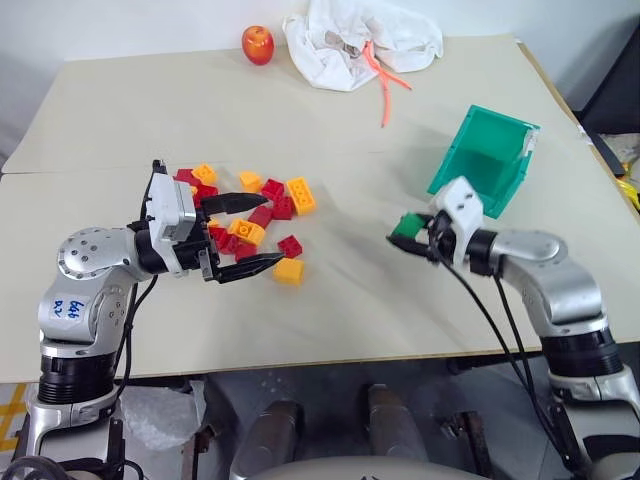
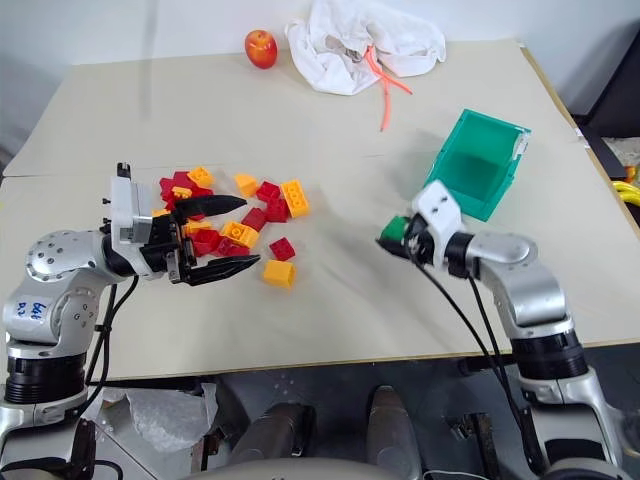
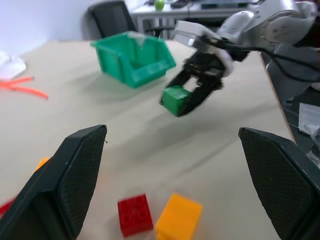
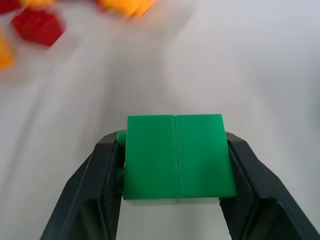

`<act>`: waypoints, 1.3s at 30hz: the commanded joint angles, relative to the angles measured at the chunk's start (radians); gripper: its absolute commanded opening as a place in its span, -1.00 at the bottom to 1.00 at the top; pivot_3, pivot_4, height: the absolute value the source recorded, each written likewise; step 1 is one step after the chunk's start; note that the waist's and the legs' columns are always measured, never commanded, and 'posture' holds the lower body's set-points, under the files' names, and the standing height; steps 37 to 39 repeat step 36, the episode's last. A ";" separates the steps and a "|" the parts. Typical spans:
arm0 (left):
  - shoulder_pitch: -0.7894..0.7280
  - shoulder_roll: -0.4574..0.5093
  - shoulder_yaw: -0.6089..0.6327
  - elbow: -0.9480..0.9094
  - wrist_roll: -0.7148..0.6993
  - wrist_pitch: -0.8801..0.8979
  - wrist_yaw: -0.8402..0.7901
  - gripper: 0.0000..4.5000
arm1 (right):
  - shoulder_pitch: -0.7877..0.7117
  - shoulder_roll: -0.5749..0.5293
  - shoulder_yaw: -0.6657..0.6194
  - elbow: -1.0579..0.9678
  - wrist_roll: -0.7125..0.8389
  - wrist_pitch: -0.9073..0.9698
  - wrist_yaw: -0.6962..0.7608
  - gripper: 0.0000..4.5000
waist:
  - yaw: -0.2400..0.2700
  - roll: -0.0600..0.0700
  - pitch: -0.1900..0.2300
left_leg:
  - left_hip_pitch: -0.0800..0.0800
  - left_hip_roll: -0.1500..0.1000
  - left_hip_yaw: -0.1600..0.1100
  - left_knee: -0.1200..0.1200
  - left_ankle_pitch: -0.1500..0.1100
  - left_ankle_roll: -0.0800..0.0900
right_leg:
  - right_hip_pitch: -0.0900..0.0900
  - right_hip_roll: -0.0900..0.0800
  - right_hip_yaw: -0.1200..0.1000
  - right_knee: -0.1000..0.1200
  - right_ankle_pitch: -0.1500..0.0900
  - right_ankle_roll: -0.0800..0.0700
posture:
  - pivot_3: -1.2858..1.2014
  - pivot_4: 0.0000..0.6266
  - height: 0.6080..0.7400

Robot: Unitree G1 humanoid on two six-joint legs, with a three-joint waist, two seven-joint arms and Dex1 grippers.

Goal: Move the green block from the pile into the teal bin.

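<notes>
My right gripper (image 1: 404,236) is shut on the green block (image 4: 175,155), which sits squarely between its two black fingers. It holds the block just above the table, a short way in front of the teal bin (image 1: 485,160), whose open side tilts toward me. The left wrist view also shows the green block (image 3: 176,99) in that gripper, with the teal bin (image 3: 132,57) behind it. My left gripper (image 1: 272,230) stands open and empty above the pile (image 1: 250,215) of red, yellow and orange bricks.
At the table's far edge lie a red apple (image 1: 257,44), a crumpled white cloth (image 1: 360,40) and an orange hand tool (image 1: 385,80). Bare tabletop (image 1: 350,290) lies between the pile and the bin. The front table edge runs just below both arms.
</notes>
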 commanded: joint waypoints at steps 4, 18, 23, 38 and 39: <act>-0.070 -0.021 -0.027 0.030 0.006 -0.051 0.034 1.00 | -0.250 -0.010 -0.087 0.275 -0.089 -0.142 -0.129 -0.05 | -0.001 0.000 0.000 | 0.000 0.000 0.000 -0.001 0.000 0.000 | 0.000 0.000 0.000 -0.001 0.000 0.000 | 0.03 -0.52 1.00; -0.049 0.030 0.065 0.064 -0.014 0.015 0.153 1.00 | -0.413 0.023 -0.063 0.665 -0.178 -0.412 -0.103 0.99 | -0.035 0.000 0.000 | 0.000 0.001 0.001 -0.004 0.000 0.001 | -0.001 0.001 0.000 -0.004 0.001 0.001 | 0.03 -0.52 1.00; 0.025 0.061 0.155 0.008 -0.057 0.071 0.203 1.00 | -0.308 0.007 -0.046 0.471 -0.075 -0.345 0.127 0.99 | -0.041 0.000 0.000 | 0.000 0.002 0.001 -0.005 0.000 0.001 | -0.001 0.001 0.000 -0.001 0.001 0.001 | 0.03 -0.52 1.00; 0.492 0.109 0.464 -0.072 -0.141 0.030 0.110 1.00 | -0.204 -0.027 0.078 0.573 -0.042 -0.551 0.648 0.99 | -0.026 0.001 0.000 | 0.001 0.001 0.003 -0.004 -0.001 0.002 | 0.000 0.001 0.004 -0.007 0.001 0.001 | 0.03 -0.52 1.00; 0.492 0.109 0.464 -0.072 -0.141 0.030 0.110 1.00 | -0.204 -0.027 0.078 0.573 -0.042 -0.551 0.648 0.99 | -0.026 0.001 0.000 | 0.001 0.001 0.003 -0.004 -0.001 0.002 | 0.000 0.001 0.004 -0.007 0.001 0.001 | 0.03 -0.52 1.00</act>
